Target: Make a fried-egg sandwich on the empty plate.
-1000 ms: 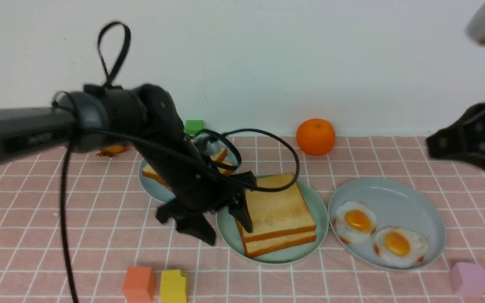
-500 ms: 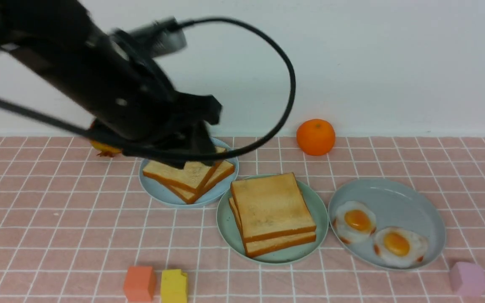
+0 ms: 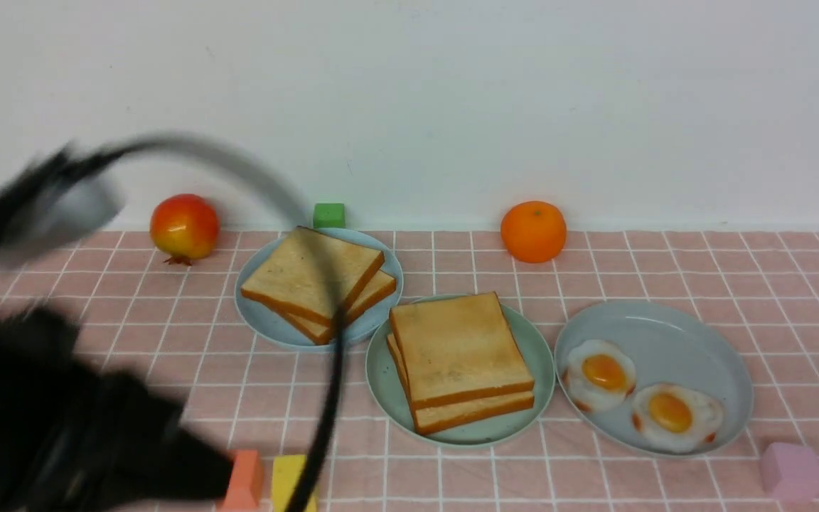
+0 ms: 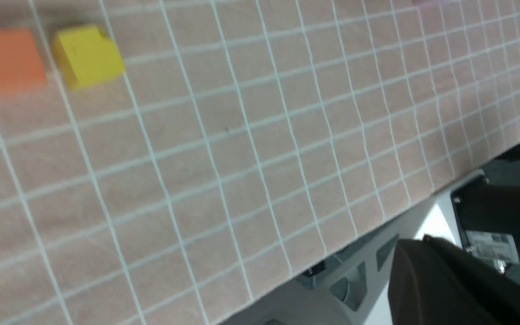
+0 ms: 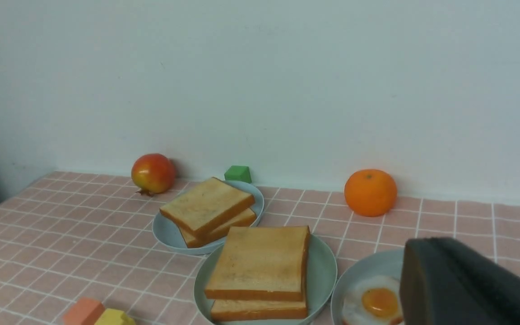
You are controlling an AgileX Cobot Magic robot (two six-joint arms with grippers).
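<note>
Two golden toast slices [image 3: 459,348] lie stacked on the mint-green plate [image 3: 379,373] at mid-table; no egg shows between them. The same stack [image 5: 260,262] and plate [image 5: 324,271] appear in the right wrist view. Two fried eggs [image 3: 598,373] [image 3: 672,412] lie on the oval blue-grey plate [image 3: 665,334]. My left arm [image 3: 61,434] is a dark blur at the near left. Its gripper [image 4: 411,248] is shut and holds nothing, hanging over the table's front edge. My right gripper [image 5: 415,255] is shut and holds nothing, high up and well back from the egg plate; it is out of the front view.
A paler round plate [image 3: 267,323] behind holds two spare toast slices [image 3: 306,274]. A red-yellow fruit [image 3: 184,226], a green cube [image 3: 328,214] and an orange [image 3: 533,231] line the wall. Orange [image 3: 246,478], yellow [image 3: 287,482] and pink [image 3: 792,471] cubes sit near the front edge.
My left arm has pulled away from the toast plates, up and then back to the near left, and its jaws have closed. The right arm has left the front view.
</note>
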